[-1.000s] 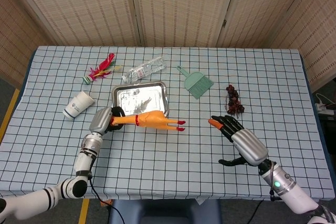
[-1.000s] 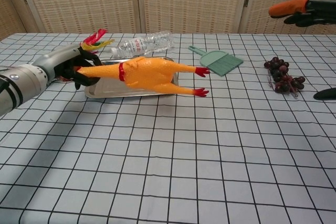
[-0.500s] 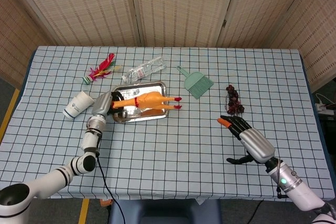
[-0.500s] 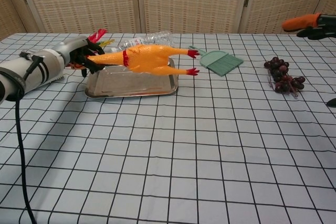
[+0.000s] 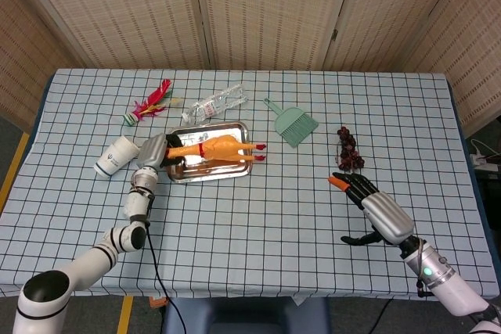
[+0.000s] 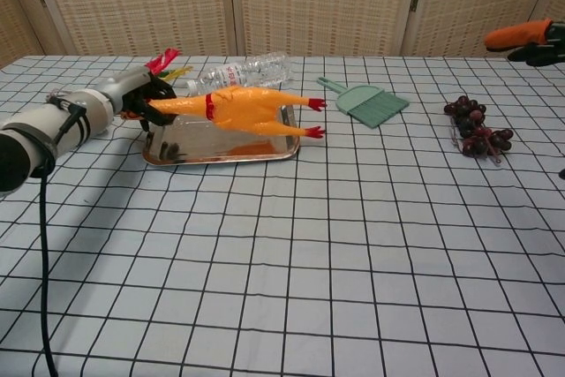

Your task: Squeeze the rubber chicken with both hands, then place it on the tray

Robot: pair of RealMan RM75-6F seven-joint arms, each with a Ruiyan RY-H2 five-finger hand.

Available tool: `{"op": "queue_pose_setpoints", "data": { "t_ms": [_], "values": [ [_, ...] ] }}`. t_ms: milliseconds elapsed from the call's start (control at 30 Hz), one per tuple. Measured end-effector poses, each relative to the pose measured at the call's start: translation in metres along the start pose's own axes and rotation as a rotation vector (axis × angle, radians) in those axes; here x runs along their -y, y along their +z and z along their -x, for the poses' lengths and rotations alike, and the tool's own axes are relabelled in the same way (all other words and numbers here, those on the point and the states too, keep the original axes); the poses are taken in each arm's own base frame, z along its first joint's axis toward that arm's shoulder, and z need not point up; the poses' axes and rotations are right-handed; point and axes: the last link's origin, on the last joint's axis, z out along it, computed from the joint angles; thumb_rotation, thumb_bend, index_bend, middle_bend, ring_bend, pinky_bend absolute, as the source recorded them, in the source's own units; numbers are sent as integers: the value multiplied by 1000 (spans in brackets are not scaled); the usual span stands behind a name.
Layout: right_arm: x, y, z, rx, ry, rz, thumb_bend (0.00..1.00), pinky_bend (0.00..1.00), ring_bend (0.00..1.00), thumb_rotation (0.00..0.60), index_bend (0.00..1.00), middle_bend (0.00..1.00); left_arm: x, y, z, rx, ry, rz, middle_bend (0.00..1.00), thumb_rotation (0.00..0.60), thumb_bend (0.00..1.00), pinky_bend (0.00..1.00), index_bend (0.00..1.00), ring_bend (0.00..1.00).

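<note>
1. The left hand [image 5: 153,153] has its dark fingers [image 6: 152,103] wrapped around the neck end of the yellow-orange rubber chicken with a red collar and red feet [image 5: 216,149]; the right hand [image 5: 369,202] holds nothing, its fingers apart and its orange-tipped fingertips raised.
2. The chicken hangs over the shiny rectangular metal tray [image 5: 239,129], apparently just above its floor rather than resting on it.
3. Its long axis runs along the tray's length, head at the left hand, feet pointing past the tray's far short rim toward the teal plastic dustpan [image 5: 293,124].
4. The left hand sits at the tray's near-left rim; the right hand is well apart from the tray, on the near side of the dark grape bunch [image 5: 347,152]. Lowering and releasing looks like the left hand's job alone.
5. The chicken's head is buried in the fingers. In the chest view only the right hand's fingertips show at the frame edge.
</note>
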Motion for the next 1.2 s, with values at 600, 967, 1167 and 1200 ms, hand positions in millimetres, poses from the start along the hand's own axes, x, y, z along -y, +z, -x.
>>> {"op": "queue_pose_setpoints", "data": {
  "t_ms": [600, 967, 1167, 1200],
  "values": [
    [2, -10, -6, -27, 0, -1, 62, 0, 0, 600, 0, 0, 3, -5, -2, -39, 164, 95, 0, 600, 456, 103, 0, 0],
    [1, -15, -9, -40, 4, 3, 62, 0, 0, 600, 0, 0, 4, -3, -5, -40, 227, 88, 0, 600, 381, 41, 0, 0],
    [1, -17, -10, -41, 6, 3, 62, 0, 0, 600, 0, 0, 5, -4, -6, 14, 296, 97, 0, 600, 372, 29, 0, 0],
    [1, -17, -10, -42, 7, 3, 62, 0, 0, 600, 0, 0, 5, -5, -6, 16, 299, 100, 0, 600, 372, 27, 0, 0]
  ]
}}
